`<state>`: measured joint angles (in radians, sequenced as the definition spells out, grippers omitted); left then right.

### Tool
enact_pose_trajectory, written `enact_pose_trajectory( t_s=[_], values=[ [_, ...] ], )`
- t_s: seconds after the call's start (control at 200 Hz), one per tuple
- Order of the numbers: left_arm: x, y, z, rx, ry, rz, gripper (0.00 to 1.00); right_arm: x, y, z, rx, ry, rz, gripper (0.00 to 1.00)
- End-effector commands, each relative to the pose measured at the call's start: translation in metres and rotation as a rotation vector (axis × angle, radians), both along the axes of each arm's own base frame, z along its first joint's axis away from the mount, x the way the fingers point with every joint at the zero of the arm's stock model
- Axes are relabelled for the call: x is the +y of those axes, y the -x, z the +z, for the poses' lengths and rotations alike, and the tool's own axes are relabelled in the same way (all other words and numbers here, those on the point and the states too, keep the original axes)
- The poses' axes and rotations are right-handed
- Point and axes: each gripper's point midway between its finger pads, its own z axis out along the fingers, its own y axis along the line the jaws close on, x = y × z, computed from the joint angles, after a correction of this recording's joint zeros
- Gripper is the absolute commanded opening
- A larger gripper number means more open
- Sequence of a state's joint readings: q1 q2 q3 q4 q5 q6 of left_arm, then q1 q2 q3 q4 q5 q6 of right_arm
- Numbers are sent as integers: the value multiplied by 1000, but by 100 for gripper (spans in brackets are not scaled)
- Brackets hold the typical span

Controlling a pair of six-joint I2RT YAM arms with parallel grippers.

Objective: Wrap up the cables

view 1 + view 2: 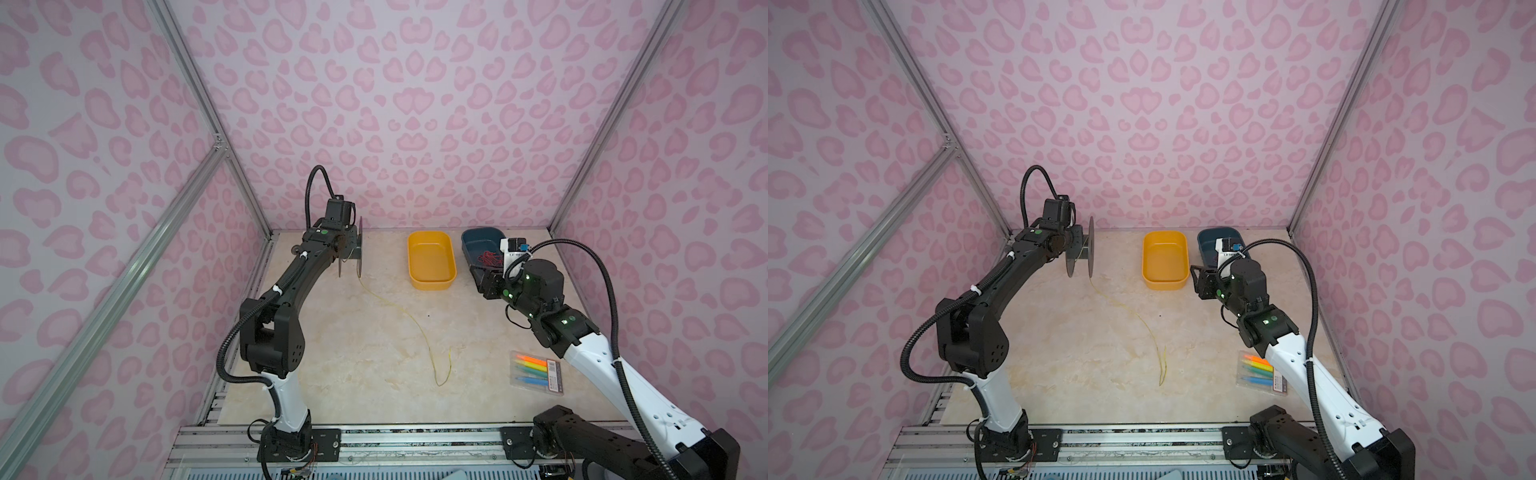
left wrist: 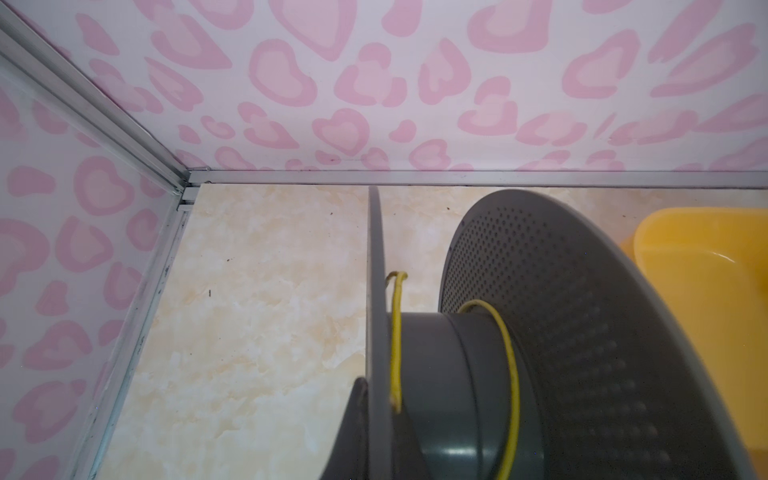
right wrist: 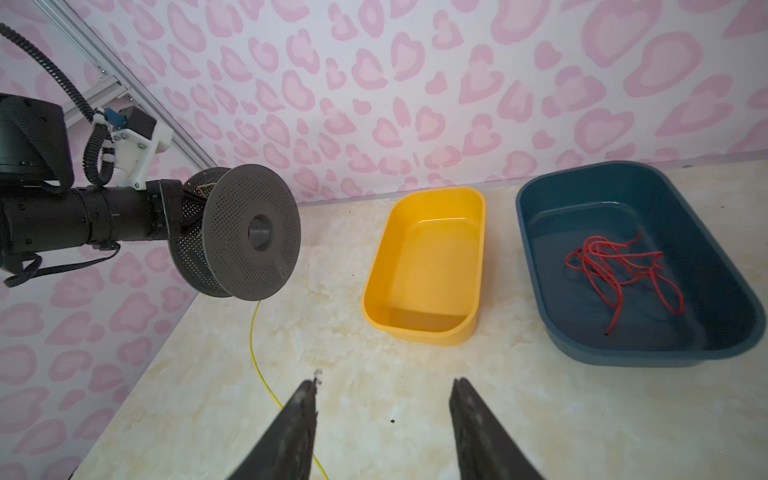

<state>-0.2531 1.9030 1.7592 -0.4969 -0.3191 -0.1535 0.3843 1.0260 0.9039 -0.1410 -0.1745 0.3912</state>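
Clenched on the arm-side flange of a grey perforated spool (image 3: pixel 251 232), the left pincer (image 1: pixel 347 246) is pictured near the far left corner of the table (image 1: pixel 353 353). The spool is held above the surface with both flanges upright. In the left wrist view one dark finger (image 2: pixel 356 409) is seen pressed against the outer face of that flange.

Two strands of the cable (image 2: pixel 514 374), a thin yellow wire, are laid across the hub, one close to each flange. From the spool's lower rim the cable is dropped to the table. It is trailed in a loose curve toward the front, where it is doubled back in a narrow hairpin, as seen in both top views.

In the right wrist view the right pincer (image 3: pixel 384 399) is shown released, its two fingers spread well apart above the marbled surface. The cable is seen passing beneath one of them. In both top views this pincer is placed just in front of a dark blue tub (image 3: pixel 648 353), in which a tangle of red wires (image 3: pixel 615 270) is lying. A yellow tub (image 1: pixel 432 284) is set beside the blue one, toward the middle of the far edge. A clear pack of coloured highlighters (image 1: pixel 536 370) is laid at the right front, close to the right arm. The scene is enclosed by pink heart-patterned walls (image 1: pixel 415 104).
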Motion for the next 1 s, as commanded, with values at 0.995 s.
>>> enact_pose_trajectory(
  t_s=[0.995],
  values=[
    [38,-35,-14,37,-38,105,4,77,143,-75,141,-26,388,70]
  ],
)
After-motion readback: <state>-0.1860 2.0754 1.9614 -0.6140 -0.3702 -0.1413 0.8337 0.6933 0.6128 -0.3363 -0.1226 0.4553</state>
